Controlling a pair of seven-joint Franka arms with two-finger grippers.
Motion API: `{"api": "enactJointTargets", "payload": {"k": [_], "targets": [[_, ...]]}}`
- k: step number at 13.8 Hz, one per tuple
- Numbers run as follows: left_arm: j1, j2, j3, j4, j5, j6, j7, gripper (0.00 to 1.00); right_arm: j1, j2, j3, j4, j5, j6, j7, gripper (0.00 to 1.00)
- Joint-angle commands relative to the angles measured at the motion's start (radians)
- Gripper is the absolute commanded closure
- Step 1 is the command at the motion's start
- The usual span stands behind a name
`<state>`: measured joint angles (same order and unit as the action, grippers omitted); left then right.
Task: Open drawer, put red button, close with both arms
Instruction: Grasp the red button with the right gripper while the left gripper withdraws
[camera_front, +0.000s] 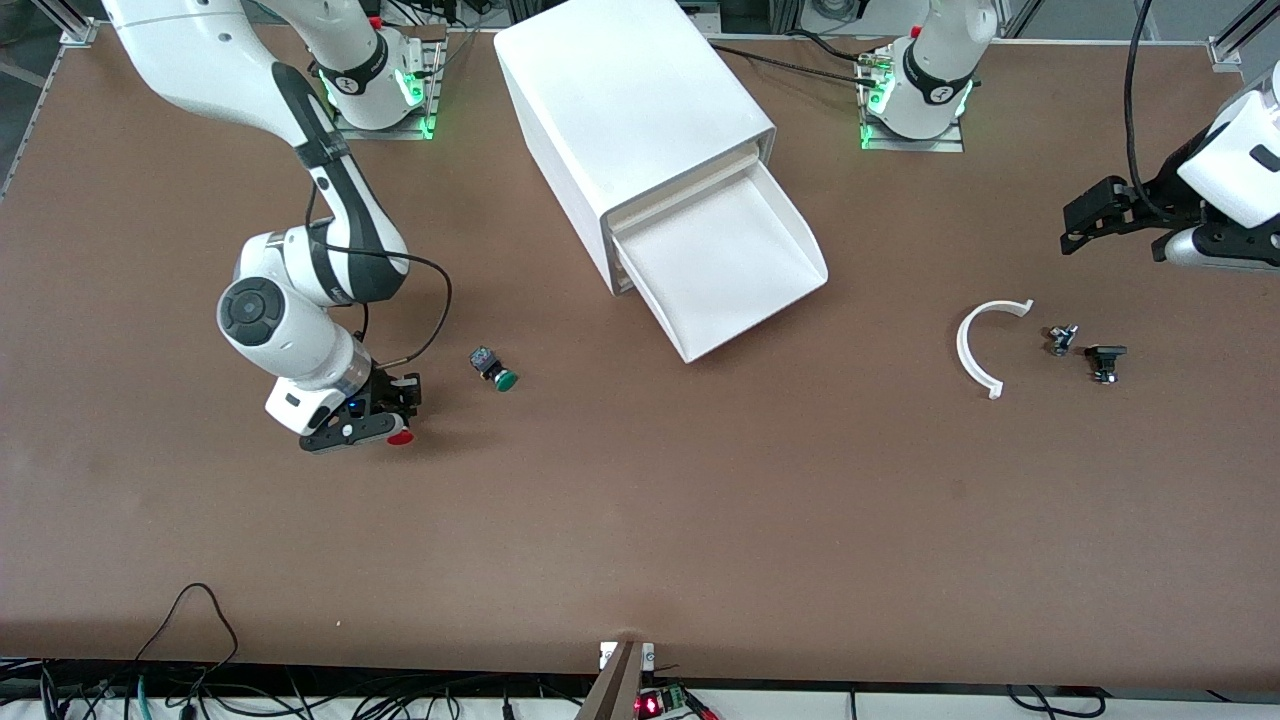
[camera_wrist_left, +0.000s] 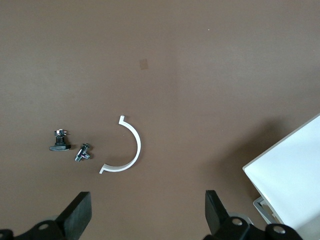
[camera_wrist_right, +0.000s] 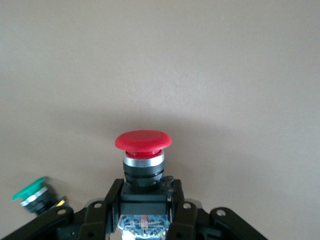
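Note:
The drawer (camera_front: 735, 265) stands pulled out of the white cabinet (camera_front: 630, 110), its tray empty. My right gripper (camera_front: 385, 420) is shut on the black body of the red button (camera_front: 401, 437), low over the table toward the right arm's end. The button hangs clear of the table. In the right wrist view the red cap (camera_wrist_right: 143, 141) sticks out past the fingers (camera_wrist_right: 112, 197). My left gripper (camera_front: 1080, 222) is open and empty, up in the air toward the left arm's end. Its fingers (camera_wrist_left: 80, 212) stand wide apart, and the drawer's corner (camera_wrist_left: 295, 170) shows in the left wrist view.
A green-capped button (camera_front: 497, 369) lies beside the right gripper, also in the right wrist view (camera_wrist_right: 31, 194). A white curved strip (camera_front: 975, 345) and two small dark parts (camera_front: 1062, 339) (camera_front: 1105, 360) lie below the left gripper, also in the left wrist view (camera_wrist_left: 131, 150) (camera_wrist_left: 83, 152) (camera_wrist_left: 60, 141).

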<state>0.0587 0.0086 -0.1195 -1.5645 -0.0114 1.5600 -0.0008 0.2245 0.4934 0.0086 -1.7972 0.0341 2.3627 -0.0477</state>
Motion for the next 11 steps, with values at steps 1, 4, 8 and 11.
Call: {"api": "enactJointTargets", "payload": {"k": [1, 4, 8, 11], "targets": [[-0.036, 0.014, 0.031, 0.027, 0.033, -0.017, -0.015, 0.00, -0.008, -0.013, 0.005, 0.177, 0.017, -0.213, -0.044, 0.67], [-0.037, 0.014, 0.021, 0.029, 0.033, -0.018, -0.016, 0.00, -0.007, -0.013, 0.039, 0.314, 0.018, -0.356, -0.044, 0.66], [-0.037, 0.014, 0.020, 0.031, 0.028, -0.018, -0.016, 0.00, 0.004, -0.013, 0.096, 0.430, 0.017, -0.419, -0.060, 0.66], [-0.034, 0.014, 0.031, 0.031, 0.024, -0.018, -0.016, 0.00, 0.038, -0.004, 0.128, 0.469, 0.010, -0.413, -0.064, 0.66]]}}
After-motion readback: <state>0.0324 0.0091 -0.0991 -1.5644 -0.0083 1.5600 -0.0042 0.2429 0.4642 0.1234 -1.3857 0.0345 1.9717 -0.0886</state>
